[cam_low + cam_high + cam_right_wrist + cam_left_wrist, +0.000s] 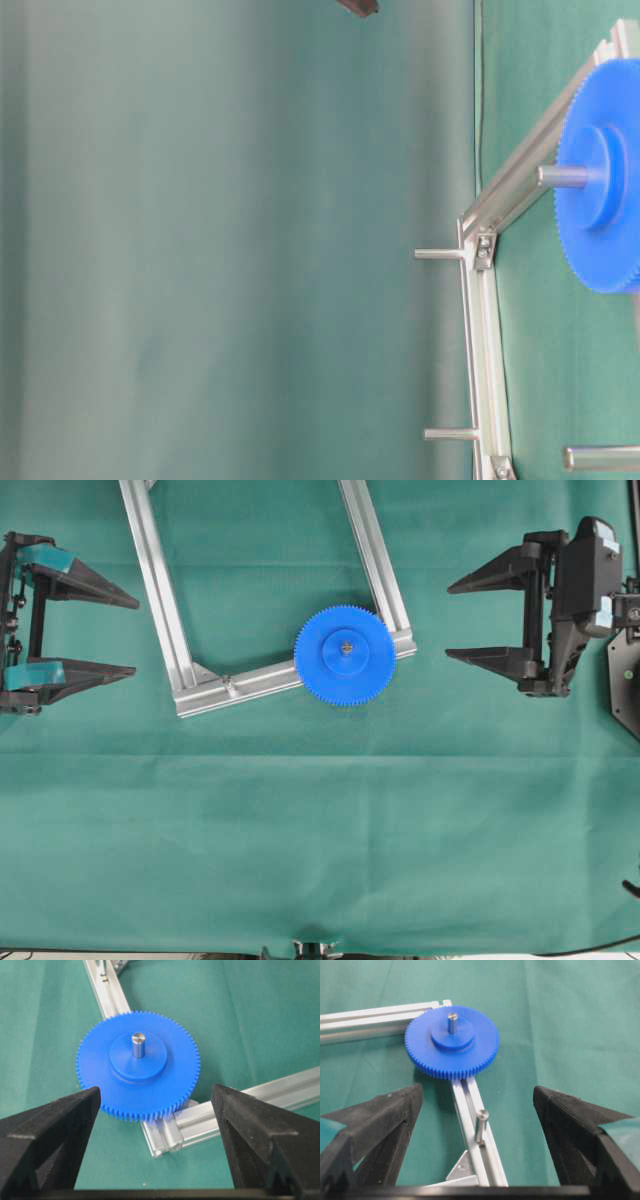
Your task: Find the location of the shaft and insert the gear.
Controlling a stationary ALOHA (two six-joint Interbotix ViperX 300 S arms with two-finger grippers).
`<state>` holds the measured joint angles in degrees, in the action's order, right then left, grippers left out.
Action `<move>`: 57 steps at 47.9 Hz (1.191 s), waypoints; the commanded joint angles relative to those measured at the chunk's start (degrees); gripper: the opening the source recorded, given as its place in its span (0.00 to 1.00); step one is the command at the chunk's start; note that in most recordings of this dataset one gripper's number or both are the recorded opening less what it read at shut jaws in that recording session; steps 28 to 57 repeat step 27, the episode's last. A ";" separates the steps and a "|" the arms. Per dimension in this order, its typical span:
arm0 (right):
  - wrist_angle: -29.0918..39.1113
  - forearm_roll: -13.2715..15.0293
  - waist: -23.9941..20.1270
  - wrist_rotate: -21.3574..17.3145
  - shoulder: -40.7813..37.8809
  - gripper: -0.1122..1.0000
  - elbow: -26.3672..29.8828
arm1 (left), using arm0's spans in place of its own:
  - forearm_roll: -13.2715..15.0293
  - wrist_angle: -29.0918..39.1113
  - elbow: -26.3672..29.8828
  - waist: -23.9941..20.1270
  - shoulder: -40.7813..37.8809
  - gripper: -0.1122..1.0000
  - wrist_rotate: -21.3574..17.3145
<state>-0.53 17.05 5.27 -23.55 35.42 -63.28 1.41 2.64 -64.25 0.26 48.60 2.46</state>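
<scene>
The blue gear point(345, 670) lies flat on the aluminium frame's crossbar point(262, 679) near its right corner. The silver shaft point(345, 648) stands up through its centre hole. Both wrist views show the shaft point(138, 1044) rising above the gear's hub point(445, 1040). A second bare pin point(481, 1125) stands on the crossbar near the left corner. My left gripper point(135, 638) is open at the left edge, well clear of the frame. My right gripper point(448, 620) is open to the right of the gear, holding nothing.
The aluminium frame point(160, 590) runs up out of the overhead view, with a triangular corner bracket point(465, 1170). In the table-level view, more pins point(440, 254) stick out from the frame point(485, 330). Green cloth point(320, 830) covers the table.
</scene>
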 commanded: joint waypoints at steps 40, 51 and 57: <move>0.62 0.09 -0.09 -0.09 -3.16 0.87 1.93 | 0.09 -3.78 2.11 -2.20 -4.48 0.98 0.00; 0.62 0.09 -0.09 -0.09 -3.16 0.87 1.93 | 0.09 -3.78 2.11 -2.20 -4.48 0.98 0.00; 0.62 0.09 -0.09 -0.09 -3.16 0.87 1.93 | 0.09 -3.78 2.11 -2.20 -4.48 0.98 0.00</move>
